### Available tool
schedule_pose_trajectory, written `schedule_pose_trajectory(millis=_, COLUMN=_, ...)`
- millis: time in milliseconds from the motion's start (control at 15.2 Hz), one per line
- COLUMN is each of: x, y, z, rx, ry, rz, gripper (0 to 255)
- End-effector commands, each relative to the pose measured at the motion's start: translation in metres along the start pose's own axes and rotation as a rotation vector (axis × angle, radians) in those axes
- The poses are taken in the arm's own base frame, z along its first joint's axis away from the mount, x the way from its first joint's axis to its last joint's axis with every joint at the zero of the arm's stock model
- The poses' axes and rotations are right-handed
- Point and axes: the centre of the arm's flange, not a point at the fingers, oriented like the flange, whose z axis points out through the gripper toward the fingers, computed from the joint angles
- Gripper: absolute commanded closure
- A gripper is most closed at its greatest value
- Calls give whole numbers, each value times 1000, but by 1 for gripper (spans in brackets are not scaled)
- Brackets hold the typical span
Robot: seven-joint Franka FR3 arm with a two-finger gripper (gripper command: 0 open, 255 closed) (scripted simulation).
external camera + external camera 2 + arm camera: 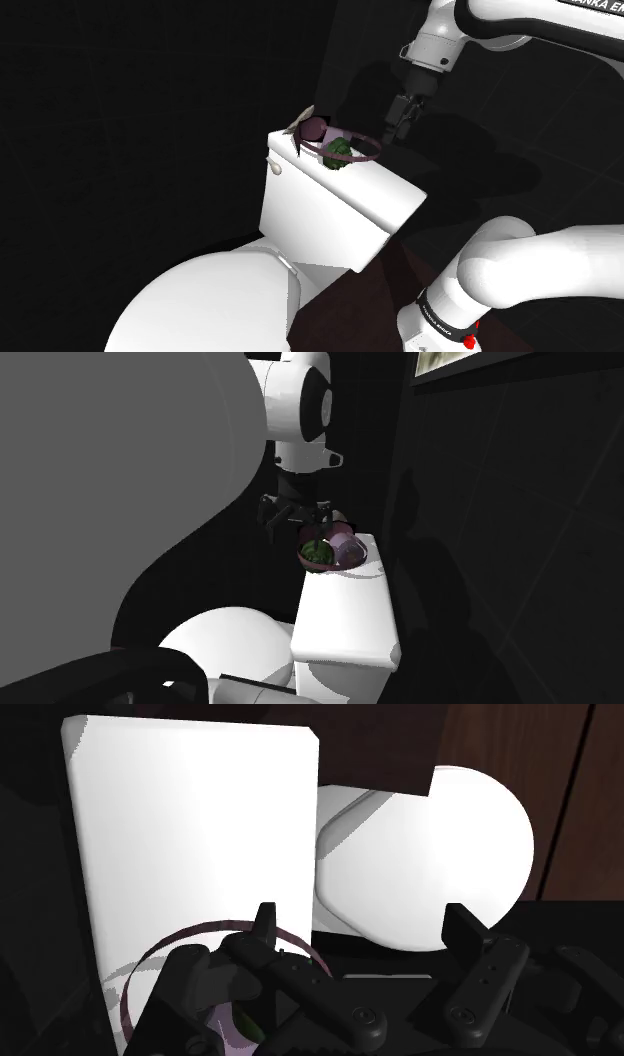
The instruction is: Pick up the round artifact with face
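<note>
A dark purple-rimmed bowl [368,155] sits at the far end of the white toilet tank lid [345,195]. Inside lie a round dark green lumpy thing [340,152] and a pale purple round thing [318,131]; no face is discernible on either. My black gripper [400,125] hangs just beside the bowl's rim, at the tank's far end. The second exterior view puts the gripper [295,524] just above and left of the bowl [335,564], with the green thing [318,550] and the purple one [347,548] inside. In the wrist view the gripper [362,929] is open, nothing between its fingers, the bowl rim [190,932] beside them.
The toilet's closed white lid [215,300] lies below the tank, toward the shoulder view's lower left. A flush handle [272,166] juts from the tank's front. Dark walls close in behind. A beige pointed object [300,119] lies at the tank's far corner.
</note>
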Motion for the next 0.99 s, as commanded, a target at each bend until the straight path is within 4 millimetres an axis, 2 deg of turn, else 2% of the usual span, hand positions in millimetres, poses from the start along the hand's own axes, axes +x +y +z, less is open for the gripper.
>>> schedule_pose_trajectory(millis=0, x=0, y=0, z=0, rx=0, ry=0, rz=0, gripper=0)
schedule_pose_trajectory(millis=726, x=149, y=42, z=76, rx=-73, ry=-236, rz=-25, gripper=0)
schedule_pose_trajectory(millis=924, x=150, y=43, z=91, rx=-73, ry=-236, rz=-25, gripper=0)
